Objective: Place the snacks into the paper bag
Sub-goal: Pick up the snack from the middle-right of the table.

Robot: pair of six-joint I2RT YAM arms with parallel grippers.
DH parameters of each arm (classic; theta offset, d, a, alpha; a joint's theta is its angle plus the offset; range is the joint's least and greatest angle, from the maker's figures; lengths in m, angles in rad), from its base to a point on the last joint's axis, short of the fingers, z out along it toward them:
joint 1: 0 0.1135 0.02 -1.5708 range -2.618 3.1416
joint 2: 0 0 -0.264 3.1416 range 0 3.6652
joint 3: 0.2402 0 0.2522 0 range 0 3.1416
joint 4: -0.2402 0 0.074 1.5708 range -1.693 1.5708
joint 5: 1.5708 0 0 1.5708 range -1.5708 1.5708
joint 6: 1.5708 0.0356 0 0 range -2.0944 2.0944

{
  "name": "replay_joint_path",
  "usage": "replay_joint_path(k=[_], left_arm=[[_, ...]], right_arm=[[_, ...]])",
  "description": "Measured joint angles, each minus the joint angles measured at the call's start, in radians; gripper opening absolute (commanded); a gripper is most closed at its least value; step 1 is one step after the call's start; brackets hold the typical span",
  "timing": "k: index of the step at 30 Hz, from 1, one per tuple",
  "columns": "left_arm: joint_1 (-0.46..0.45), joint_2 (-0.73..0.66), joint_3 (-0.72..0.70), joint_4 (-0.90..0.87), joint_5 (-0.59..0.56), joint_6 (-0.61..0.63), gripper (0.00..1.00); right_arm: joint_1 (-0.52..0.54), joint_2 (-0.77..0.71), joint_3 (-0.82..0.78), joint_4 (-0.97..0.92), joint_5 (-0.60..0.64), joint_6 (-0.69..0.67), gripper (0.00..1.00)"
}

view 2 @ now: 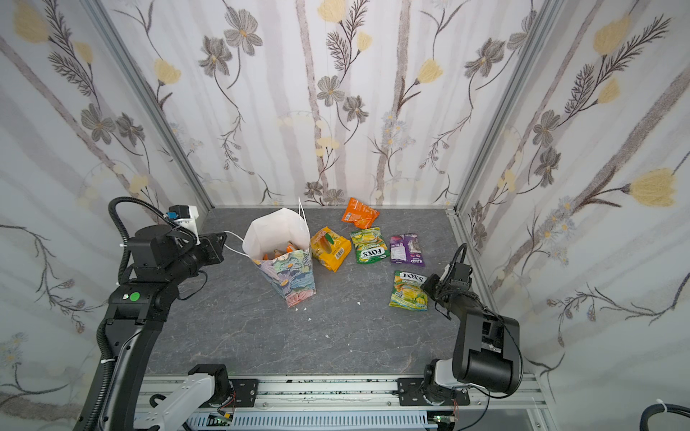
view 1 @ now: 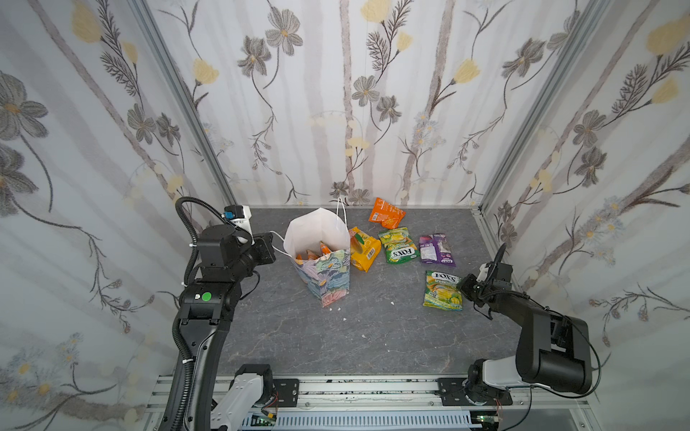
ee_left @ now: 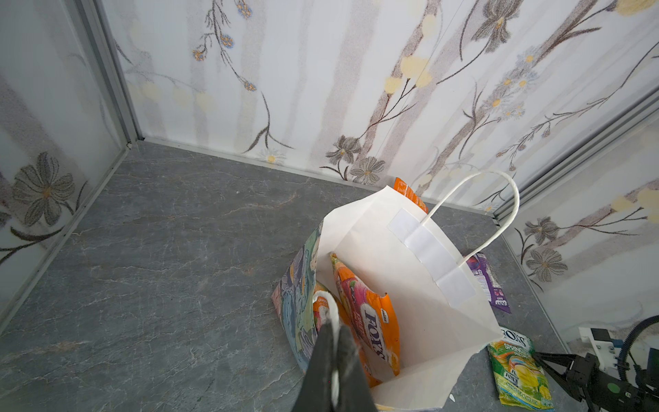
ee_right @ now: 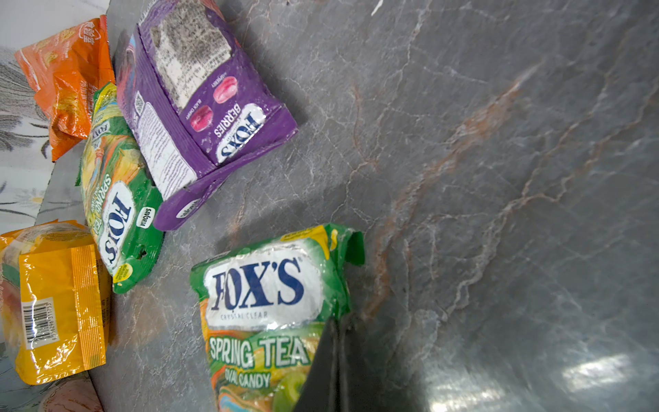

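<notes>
left gripper (ee_left: 335, 356) is clamping shut on the white cord handle (ee_left: 331, 303), forearm running roughly level behind the pincer, elbow riding high. right gripper (ee_right: 337, 356) is sitting low with jaws pressed together, forearm sloping up behind the pincer, upper arm folding back.

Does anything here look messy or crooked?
Yes. The paper bag is pulled lopsided by its cord handle, pinched in the left tool. Small white scraps lie scattered on the table near it.
</notes>
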Motion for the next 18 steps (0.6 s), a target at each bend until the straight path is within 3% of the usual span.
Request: replay_joint_path(k=[18], left_arm=[[0.000,-0.002,0.020,-0.022,0.002,0.000,0.00]], right_arm=[[0.013,-0.182,0.013,-0.046,-0.145,-0.011,0.00]])
